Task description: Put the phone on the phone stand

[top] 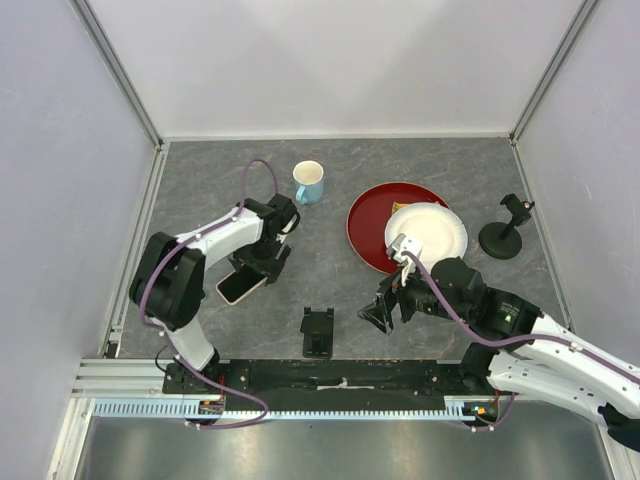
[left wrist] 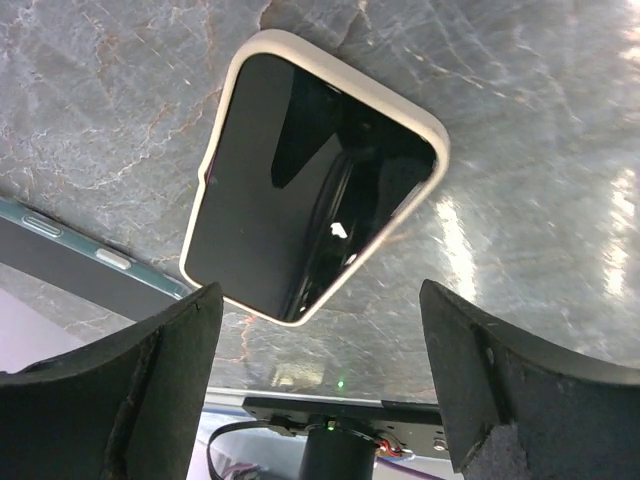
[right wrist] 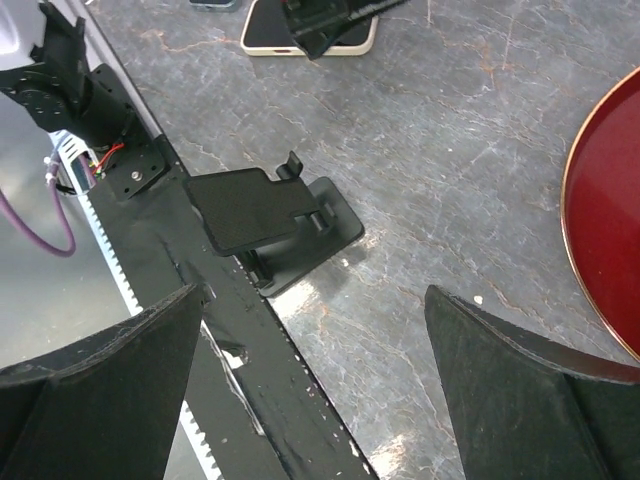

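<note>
The phone (top: 239, 287), dark screen up in a pale cream case, lies flat on the grey table at the left. It also shows in the left wrist view (left wrist: 310, 185) and at the top of the right wrist view (right wrist: 305, 38). My left gripper (top: 262, 262) hangs open just above its far end, jaws wide and empty. The small black folding phone stand (top: 317, 331) sits near the front edge, also in the right wrist view (right wrist: 272, 218). My right gripper (top: 385, 312) is open and empty, to the right of the stand.
A red plate (top: 370, 215) with a white plate (top: 428, 231) on it sits back right. A blue mug (top: 309, 182) stands at the back. A taller black pole stand (top: 505, 232) is far right. The black rail (right wrist: 250, 370) runs along the front edge.
</note>
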Robot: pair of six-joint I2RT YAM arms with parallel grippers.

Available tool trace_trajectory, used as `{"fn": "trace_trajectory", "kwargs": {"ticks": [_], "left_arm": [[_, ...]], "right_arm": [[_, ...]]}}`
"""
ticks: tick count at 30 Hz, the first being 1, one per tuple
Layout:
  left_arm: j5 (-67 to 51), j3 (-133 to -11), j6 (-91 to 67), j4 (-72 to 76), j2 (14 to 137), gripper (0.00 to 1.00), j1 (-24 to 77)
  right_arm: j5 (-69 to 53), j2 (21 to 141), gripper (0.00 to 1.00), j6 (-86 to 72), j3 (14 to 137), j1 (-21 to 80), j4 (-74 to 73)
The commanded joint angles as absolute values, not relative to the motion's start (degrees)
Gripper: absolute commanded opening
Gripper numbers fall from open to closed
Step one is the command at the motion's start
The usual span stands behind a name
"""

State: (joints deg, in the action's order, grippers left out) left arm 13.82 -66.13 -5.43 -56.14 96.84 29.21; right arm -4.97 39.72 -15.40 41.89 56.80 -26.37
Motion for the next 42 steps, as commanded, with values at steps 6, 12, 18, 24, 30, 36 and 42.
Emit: {"fn": "trace_trajectory", "kwargs": {"ticks": [6, 12, 18, 24, 30, 36, 42], "left_arm": [[24.61, -69.34, -3.52, -52.39, 102.65, 0.92, 28.13], [16.35, -73.91, -3.87, -51.86, 106.78, 0.93, 22.95], [9.25, -75.50, -6.67, -49.92, 107.58, 0.92, 16.63], [1.94, -71.47, -9.40, -48.61, 104.95, 0.92, 14.85], [-1.06, -65.75, -8.71, -45.35, 94.67, 0.95, 16.87], [9.46, -65.39, -4.31, -48.33, 97.55, 0.96, 20.74], [13.17, -65.48, -4.40, -47.82, 100.98, 0.97, 22.85]], "right_arm": [[-9.23, 36.39, 0.98, -14.33, 41.05, 56.95, -22.50], [-9.76, 35.51, 0.98, -14.41, 40.96, 57.04, -22.15], [-8.97, 35.33, 0.98, -14.59, 40.69, 57.04, -22.06], [-9.14, 37.00, 0.98, -14.50, 40.61, 56.95, -21.62], [-8.96, 38.49, 0.98, -14.50, 40.43, 57.04, -21.36], [-8.70, 39.37, 0.98, -14.68, 40.34, 56.95, -21.36], [-7.82, 38.85, 0.98, -14.68, 40.25, 56.95, -21.36]]}}
